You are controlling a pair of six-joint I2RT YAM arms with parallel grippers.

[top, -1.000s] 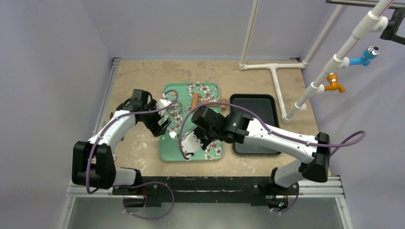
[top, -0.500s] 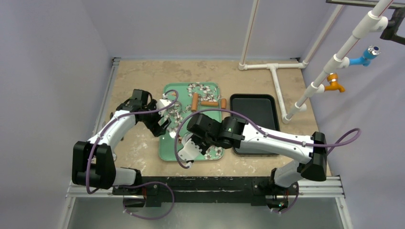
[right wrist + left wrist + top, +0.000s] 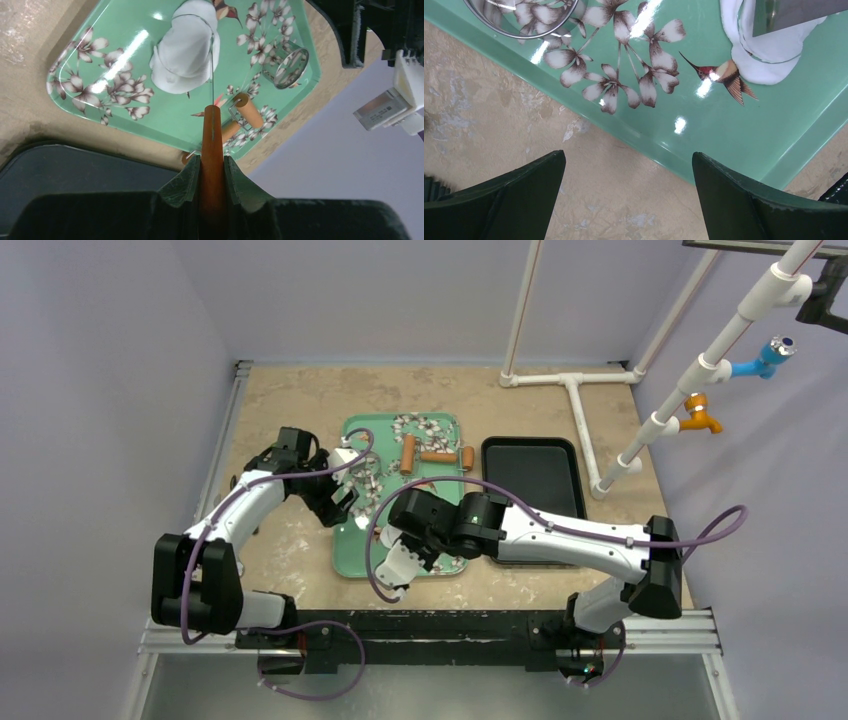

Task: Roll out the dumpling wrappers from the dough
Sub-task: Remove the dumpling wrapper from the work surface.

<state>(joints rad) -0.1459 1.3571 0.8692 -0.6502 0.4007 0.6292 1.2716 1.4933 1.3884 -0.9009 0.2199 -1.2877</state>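
Note:
A white dough [image 3: 184, 50] lies flattened and lumpy on the green flowered tray [image 3: 125, 35]; it also shows in the left wrist view as the dough [image 3: 769, 60]. My right gripper [image 3: 212, 159] is shut on the orange wooden handle [image 3: 212, 135] of a tool. Its thin metal blade [image 3: 794, 10] reaches over the dough. From above, the right gripper [image 3: 402, 540] hangs over the tray's near part and hides the dough. My left gripper [image 3: 628, 154] stands open over the tray's left rim [image 3: 659, 150], holding nothing. The dumpling wrappers are out of view.
A metal ring cutter [image 3: 291, 68] and a wooden rolling pin [image 3: 245, 111] lie on the tray's far part. A black tray [image 3: 535, 465] sits right of the green tray [image 3: 350, 550]. White pipes [image 3: 575, 390] cross the table's back right.
My right arm has swung left and nearer with the tool, now over the tray's near part. The left arm has stayed still.

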